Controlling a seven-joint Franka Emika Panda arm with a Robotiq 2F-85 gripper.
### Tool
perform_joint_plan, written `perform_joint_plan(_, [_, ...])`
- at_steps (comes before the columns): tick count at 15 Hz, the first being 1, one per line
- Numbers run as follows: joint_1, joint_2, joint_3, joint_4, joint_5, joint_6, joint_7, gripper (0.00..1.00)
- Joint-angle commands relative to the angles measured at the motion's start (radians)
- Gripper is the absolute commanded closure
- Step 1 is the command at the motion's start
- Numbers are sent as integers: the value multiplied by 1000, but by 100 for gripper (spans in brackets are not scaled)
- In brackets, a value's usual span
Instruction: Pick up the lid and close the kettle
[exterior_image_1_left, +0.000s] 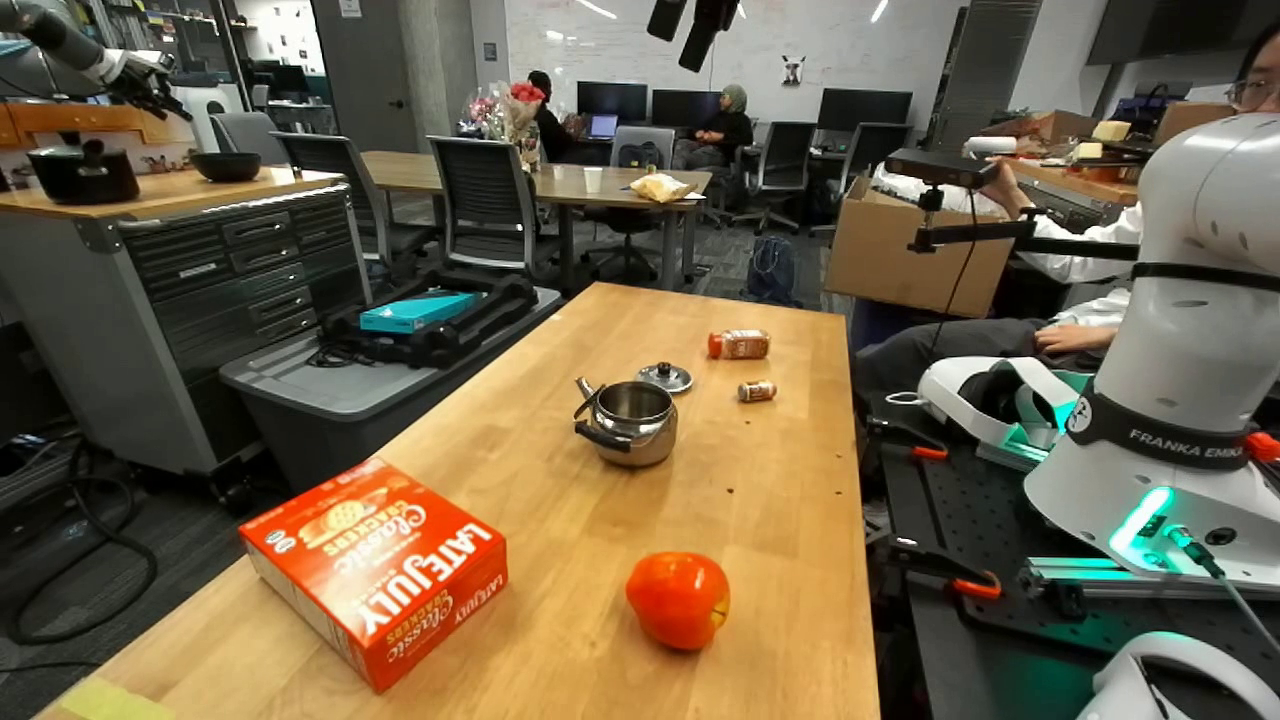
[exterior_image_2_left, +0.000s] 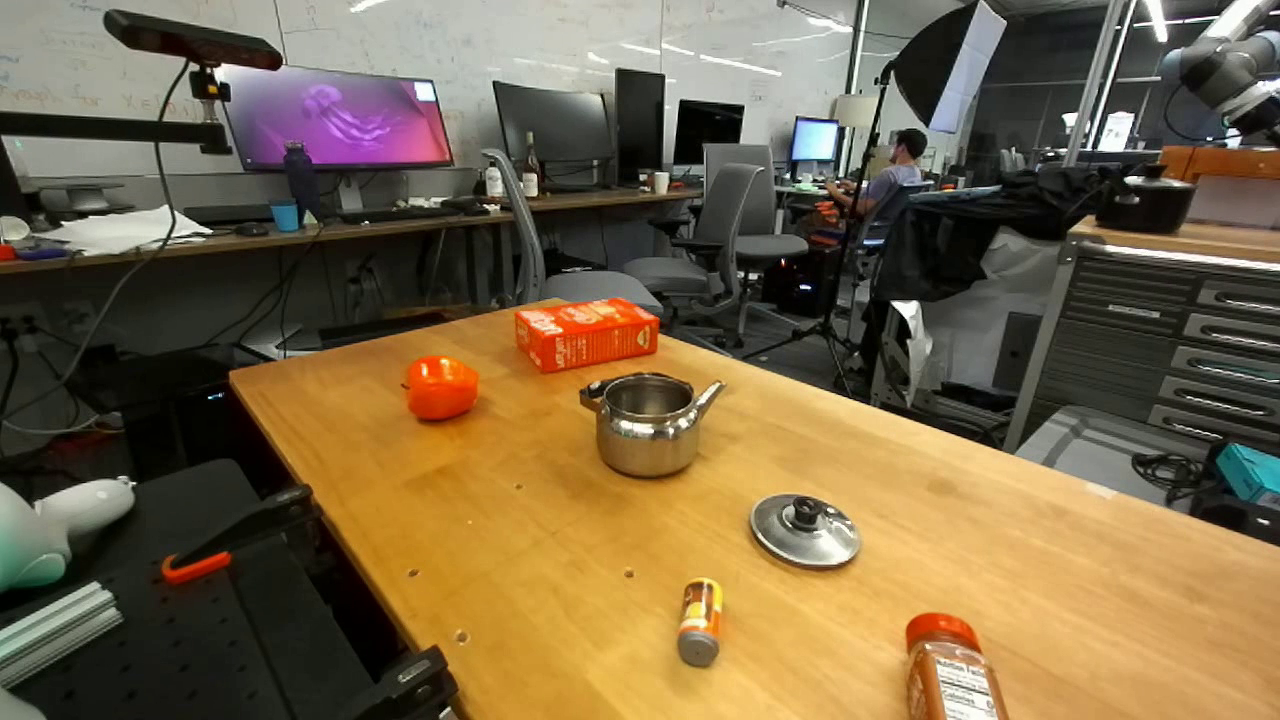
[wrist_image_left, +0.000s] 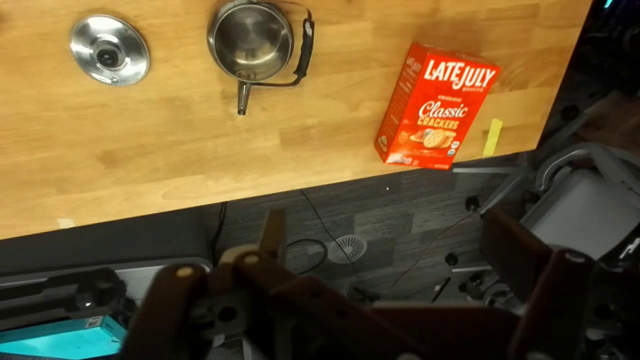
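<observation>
The silvery lid with a black knob lies flat on the table, knob up, in both exterior views. In the wrist view it is at the upper left. The shiny kettle stands upright beside it, its mouth uncovered and its black handle folded to one side. In the wrist view the kettle is at the top middle, apart from the lid. My gripper is open and empty in the wrist view, with its fingers wide apart. Dark fingertips hang high above the table at an exterior view's top edge.
A red cracker box and an orange-red round fruit lie on the wooden table. A small can-like shaker and a red-capped spice jar lie near the lid. Clamps sit at the table edge by the robot base.
</observation>
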Motion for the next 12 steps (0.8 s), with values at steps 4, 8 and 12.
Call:
perform_joint_plan(4, [-44,88,-61,75,14,60,-27,0])
perform_joint_plan(8, [-63,137,-85,99,24,84,-24,0])
perform_joint_plan(12, [-69,135,-87,73,57,69,-10,0])
